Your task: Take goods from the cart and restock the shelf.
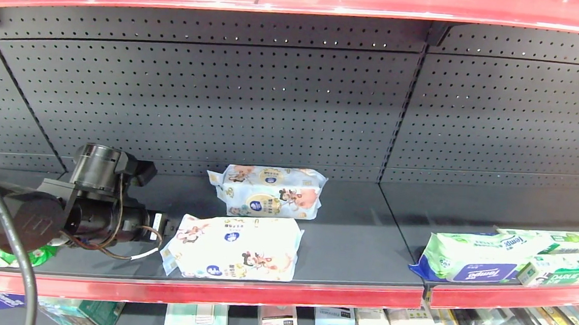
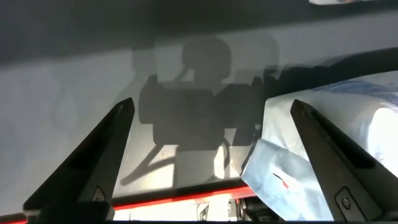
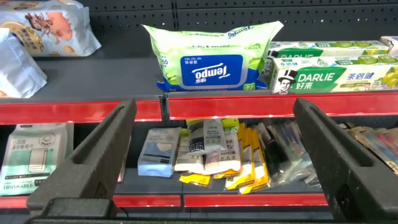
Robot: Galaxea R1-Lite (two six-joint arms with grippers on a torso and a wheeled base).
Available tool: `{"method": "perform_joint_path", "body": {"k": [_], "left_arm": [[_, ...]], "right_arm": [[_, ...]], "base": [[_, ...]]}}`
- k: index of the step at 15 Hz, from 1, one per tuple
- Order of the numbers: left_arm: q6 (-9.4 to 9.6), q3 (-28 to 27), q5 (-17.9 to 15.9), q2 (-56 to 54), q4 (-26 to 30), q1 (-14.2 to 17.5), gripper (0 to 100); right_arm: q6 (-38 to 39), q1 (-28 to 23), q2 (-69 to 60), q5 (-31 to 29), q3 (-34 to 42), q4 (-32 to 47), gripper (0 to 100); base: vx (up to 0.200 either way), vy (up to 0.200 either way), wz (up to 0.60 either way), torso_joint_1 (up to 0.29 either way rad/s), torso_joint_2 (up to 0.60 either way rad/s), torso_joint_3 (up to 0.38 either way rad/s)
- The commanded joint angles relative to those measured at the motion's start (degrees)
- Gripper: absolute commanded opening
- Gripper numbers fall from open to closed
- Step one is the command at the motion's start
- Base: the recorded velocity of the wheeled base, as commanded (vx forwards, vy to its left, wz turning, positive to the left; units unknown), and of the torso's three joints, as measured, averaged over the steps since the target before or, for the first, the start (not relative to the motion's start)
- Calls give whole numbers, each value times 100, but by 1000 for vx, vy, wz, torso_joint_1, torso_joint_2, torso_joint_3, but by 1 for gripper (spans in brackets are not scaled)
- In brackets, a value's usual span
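Two cartoon-printed packs of wipes lie flat on the dark shelf (image 1: 355,238). One pack (image 1: 267,191) is near the back, the other (image 1: 235,248) at the front edge. My left gripper (image 1: 165,228) sits low on the shelf at the front pack's left end. In the left wrist view it (image 2: 211,155) stands open, one finger (image 2: 329,155) against the front pack's (image 2: 354,118) end and the other over bare shelf. My right gripper (image 3: 211,155) is open and holds nothing, out in front of the shelf's red front strip (image 3: 249,106).
A green pack of wipes (image 1: 471,257) and green toothpaste boxes (image 1: 563,253) lie on the shelf's right section. Small packets (image 3: 205,149) lie on the level below. A perforated back panel (image 1: 273,105) closes the shelf, with free room between the cartoon packs and the green pack.
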Motion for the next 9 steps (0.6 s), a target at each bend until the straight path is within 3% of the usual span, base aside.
{"method": "perform_joint_path", "body": {"k": [1, 9], "left_arm": [[-1, -79, 0, 59, -3, -47, 100], [7, -176, 9, 129, 15, -285, 100]], "right_arm": [[-1, 1, -2, 4, 0, 0, 100], [-1, 1, -2, 4, 0, 0, 100]], "base": [[0, 0, 0, 0, 0, 0], [0, 0, 0, 0, 0, 0]]}}
